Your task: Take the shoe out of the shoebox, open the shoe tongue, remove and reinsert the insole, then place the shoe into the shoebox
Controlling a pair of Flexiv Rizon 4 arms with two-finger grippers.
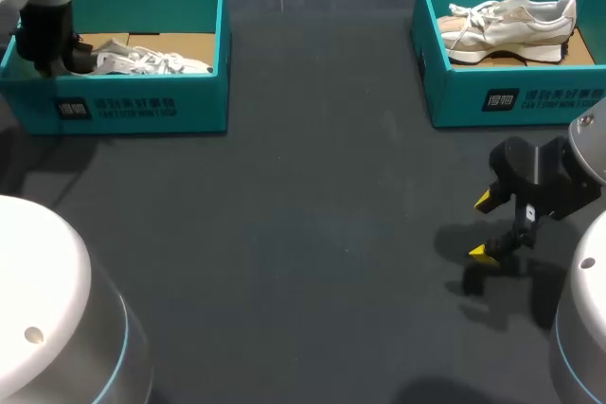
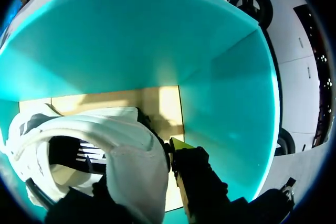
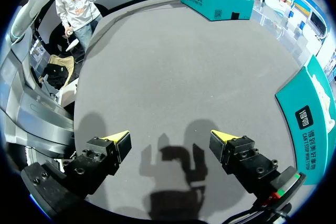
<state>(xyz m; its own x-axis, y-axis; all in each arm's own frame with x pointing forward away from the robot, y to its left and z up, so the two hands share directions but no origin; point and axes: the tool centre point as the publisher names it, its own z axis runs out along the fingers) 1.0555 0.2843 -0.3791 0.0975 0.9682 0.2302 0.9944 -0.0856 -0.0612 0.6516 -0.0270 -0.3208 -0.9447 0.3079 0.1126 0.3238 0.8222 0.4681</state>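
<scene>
Yellow-tipped and spread wide apart, the right tool (image 1: 484,226) hung with nothing in it well above the dark grey table (image 1: 284,253) at the near right. Farther back on that side stood a second box (image 1: 530,101), teal, with the other shoe (image 1: 511,24) resting sole-down in it. At the far left, the left tool (image 1: 66,63) was down inside the teal shoebox (image 1: 142,106), against the heel end of the white shoe (image 1: 151,61) lying there; it was gripping the shoe.
</scene>
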